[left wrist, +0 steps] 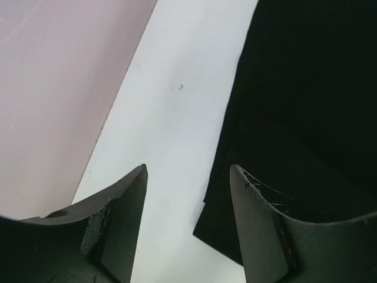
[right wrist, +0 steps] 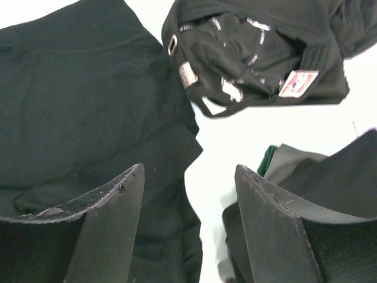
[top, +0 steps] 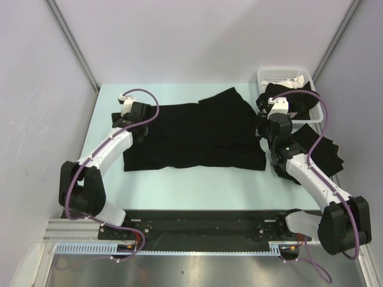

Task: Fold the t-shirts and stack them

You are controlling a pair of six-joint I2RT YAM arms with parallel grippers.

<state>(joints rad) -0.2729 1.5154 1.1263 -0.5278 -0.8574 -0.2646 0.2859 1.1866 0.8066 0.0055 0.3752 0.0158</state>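
One black t-shirt (top: 194, 134) is spread flat on the bench (top: 179, 185). Further t-shirts (top: 302, 103) are heaped over the basket (top: 287, 76), partly hidden behind the right arm (top: 311, 176). The left jaws and right jaws are seen parted and empty at the spread shirt's side edges.

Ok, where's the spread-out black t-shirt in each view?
Top external: the spread-out t-shirt lies mid-table.
Left wrist: the t-shirt fills the right side.
Right wrist: the t-shirt fills the left half.
Shared landmark: the pale table along its edge.
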